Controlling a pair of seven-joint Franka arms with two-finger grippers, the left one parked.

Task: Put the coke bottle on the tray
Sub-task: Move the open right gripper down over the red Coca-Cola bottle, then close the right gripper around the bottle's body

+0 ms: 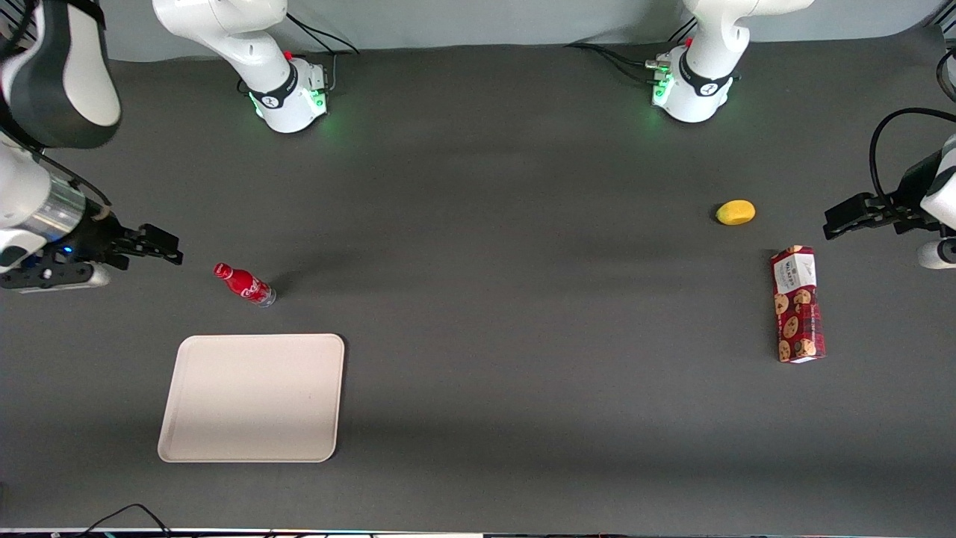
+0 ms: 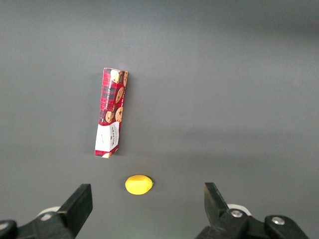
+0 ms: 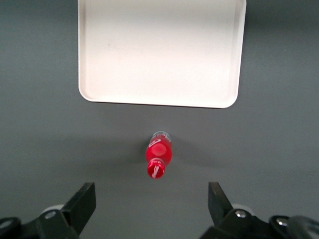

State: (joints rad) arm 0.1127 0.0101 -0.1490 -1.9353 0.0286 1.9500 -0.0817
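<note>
The coke bottle [image 1: 245, 285] is small, slim and red with a red cap and a silvery base, and it rests on the dark table. The wrist view shows the bottle [image 3: 159, 155] from above its cap. The cream-white tray [image 1: 254, 396] lies flat, nearer the front camera than the bottle, with nothing on it. It also shows in the wrist view [image 3: 159, 50]. My right gripper [image 1: 168, 250] hovers beside the bottle, toward the working arm's end of the table, apart from it. Its fingers [image 3: 84, 201] are open with nothing between them.
A red cookie-patterned box [image 1: 798, 304] and a small yellow fruit [image 1: 736, 212] lie toward the parked arm's end of the table. Both show in the left wrist view, box [image 2: 111, 119] and fruit [image 2: 138, 184]. A cable [image 1: 127, 515] lies at the table's front edge.
</note>
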